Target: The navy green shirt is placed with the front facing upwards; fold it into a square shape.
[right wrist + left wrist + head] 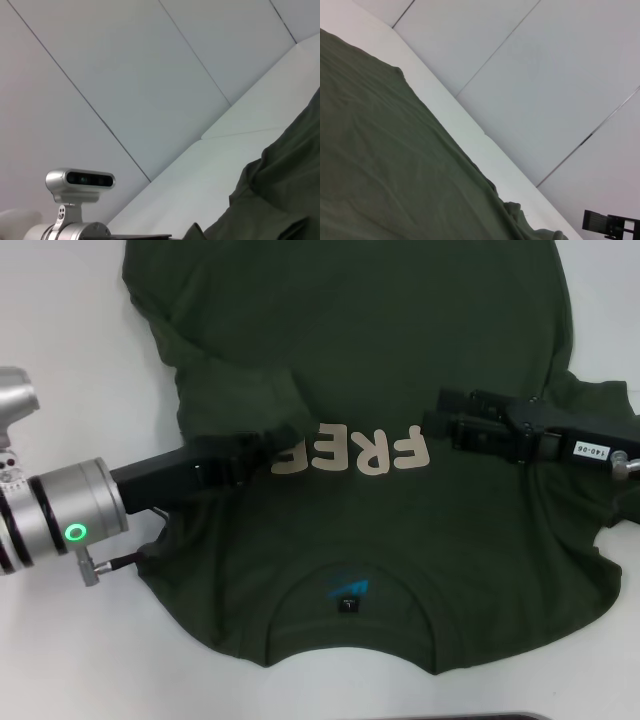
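The green shirt (370, 370) lies spread on the white table (60, 330), collar toward the robot, its cream lettering (352, 451) facing up. The left gripper (283, 443) reaches in low from the left, its tip on a bunched fold covering the last letter; it is pinching the cloth. The right gripper (440, 420) comes in from the right beside the "F", its fingers too dark to read. The shirt's far hem is cut off.
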